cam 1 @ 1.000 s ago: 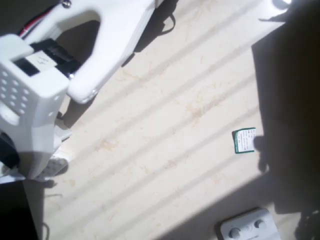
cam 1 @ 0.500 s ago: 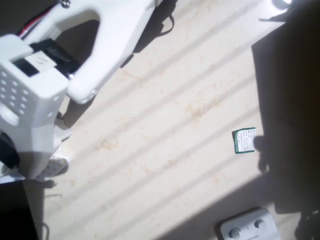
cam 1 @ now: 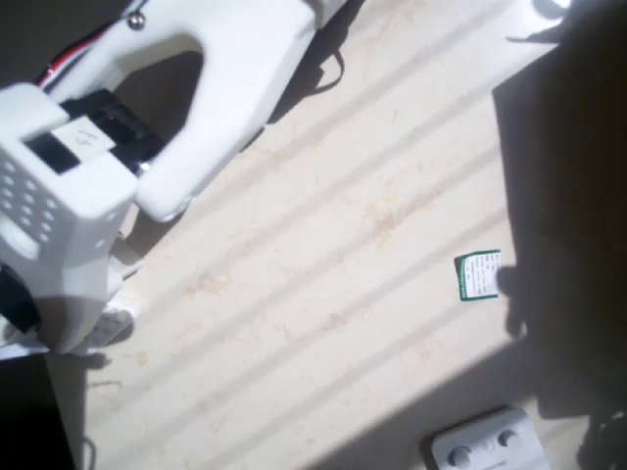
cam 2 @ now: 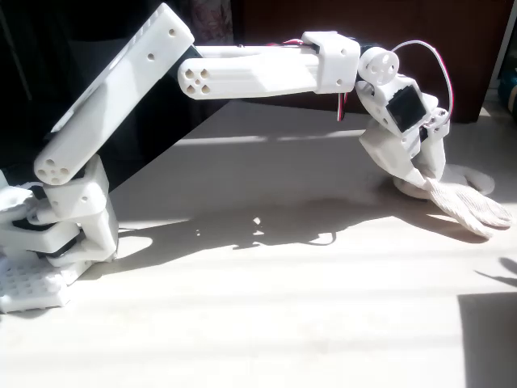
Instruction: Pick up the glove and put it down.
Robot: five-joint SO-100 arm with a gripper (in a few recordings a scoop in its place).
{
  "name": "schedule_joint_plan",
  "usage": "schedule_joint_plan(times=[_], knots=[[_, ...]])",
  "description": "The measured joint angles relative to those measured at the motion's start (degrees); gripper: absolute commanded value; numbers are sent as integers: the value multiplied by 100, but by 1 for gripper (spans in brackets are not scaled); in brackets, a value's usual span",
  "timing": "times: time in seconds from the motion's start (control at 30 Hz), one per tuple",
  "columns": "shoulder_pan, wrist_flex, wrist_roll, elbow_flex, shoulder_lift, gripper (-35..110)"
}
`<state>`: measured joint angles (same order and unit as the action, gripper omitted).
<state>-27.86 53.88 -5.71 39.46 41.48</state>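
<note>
where the hand points down at the far right of the fixed view, its fingers look closed on one end of the glove, which trails rightward and down from it, its free end resting on the table.

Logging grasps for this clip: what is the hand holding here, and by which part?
The hand holds the glove by its cuff end; the glove's fingers trail down to the table.
</note>
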Motion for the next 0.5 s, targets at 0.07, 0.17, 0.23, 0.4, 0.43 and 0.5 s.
schedule_joint_plan(times=[0.07,0.17,0.23,0.4,0.43,0.5], knots=[[264,0,0,0,123,0],[773,0,0,0,334,0],[1134,70,0,0,396,0],[1890,615,0,0,396,0],[2021,721,0,0,396,0],[2250,923,-62,0,396,0]])
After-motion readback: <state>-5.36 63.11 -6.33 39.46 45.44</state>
